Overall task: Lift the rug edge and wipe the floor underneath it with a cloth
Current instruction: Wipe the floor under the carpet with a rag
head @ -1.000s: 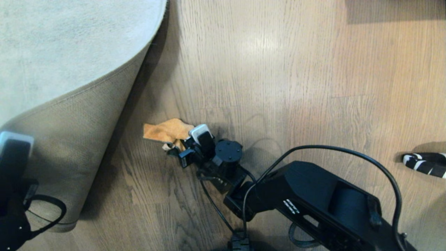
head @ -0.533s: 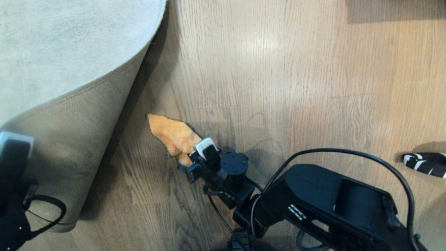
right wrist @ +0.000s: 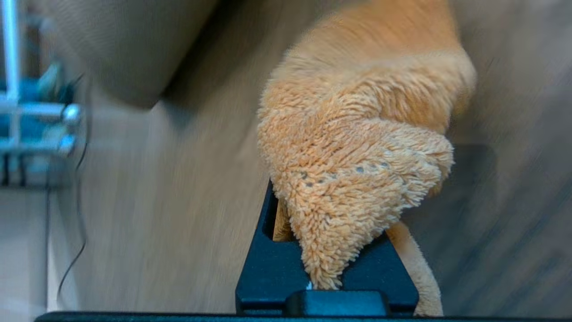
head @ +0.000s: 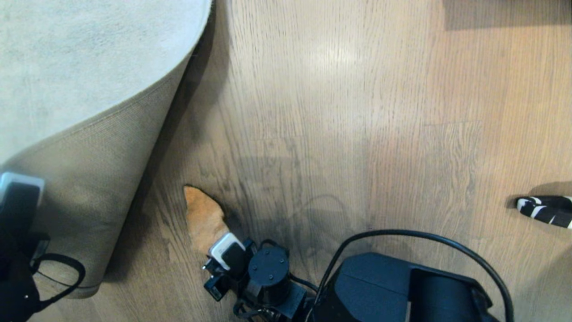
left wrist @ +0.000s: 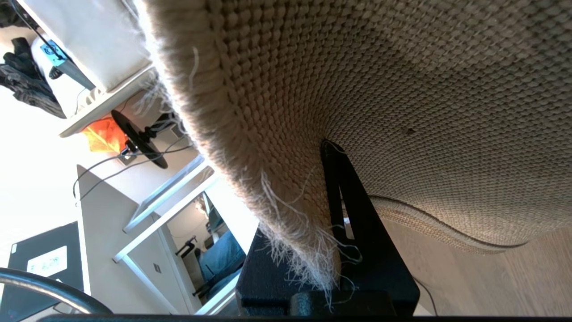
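Rug point(head: 80, 67), big pale grey short-pile w/ tan woven backing, sits furthest left: its edge is lifted and curled over, backing facing out. Left gripper point(left wrist: 333, 250) is at the head view's left margin, clenched on that raised edge; the wrist view shows the frayed hem pinched between black fingers, backing draped above them.

Next over, brown wood-grain plank floor point(head: 335, 112) lies exposed beside the fold, w/ a shadowed strip just under the curl.

Right of that, small orange-tan fuzzy microfibre cloth point(head: 203, 217) lies on the planks, stretching away from the right gripper point(head: 214, 261) toward the rug's shadow, near the fold but not touching it. Right gripper is clenched on the cloth's near end; the wrist view shows the pile bunched between its fingers, rest trailing ahead on the wood.

Far right, well apart from both grippers, a black-and-white striped object point(head: 543, 210) pokes in from the margin; can't tell what it is.

Risks, as judged:
- Hem grip looks shallow, on frayed threads; rug weight could pull it free, and the fold would drop onto cloth and right gripper.
- Cloth is held by one end only, so it could bunch or roll under pressure, wiping w/ less surface.
- Pushing further under the curl could snag the backing.
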